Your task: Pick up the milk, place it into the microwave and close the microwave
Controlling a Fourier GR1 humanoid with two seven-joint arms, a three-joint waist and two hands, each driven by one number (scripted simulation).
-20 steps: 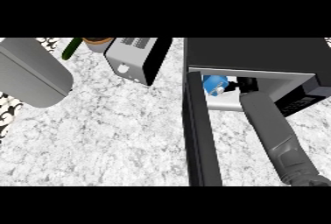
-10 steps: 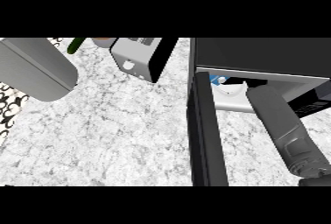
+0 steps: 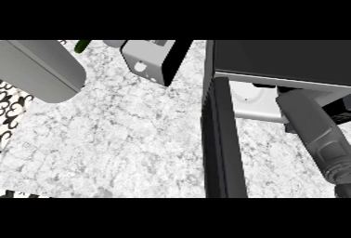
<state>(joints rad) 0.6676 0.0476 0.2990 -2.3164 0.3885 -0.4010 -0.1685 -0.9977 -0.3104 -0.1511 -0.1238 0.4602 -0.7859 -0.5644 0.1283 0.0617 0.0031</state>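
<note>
Since a moment ago, the blue and white milk carton has slipped out of sight. Back then a bit of it showed at the mouth of the big black microwave (image 3: pixel 281 60); now none of it shows. The right grey forearm (image 3: pixel 312 130) has pushed farther in, too.

That forearm reaches up from the lower right and goes into the microwave's pale grey inside (image 3: pixel 250 100). The right robot hand is hidden in there, so I cannot tell if its fingers are wide or curled round the milk. I think the milk is inside the microwave, at the end of that arm, but I cannot see it.

The tall black microwave door (image 3: pixel 223 144) stands open. Its long side runs from the box down toward the robot, just left of the arm. The arm has to come out before the door can swing shut. The left robot hand is not in view, so the right arm is the near one.

On the white marble counter (image 3: pixel 123 139), well apart, stands a small grey and black box (image 3: pixel 154 60).
</note>
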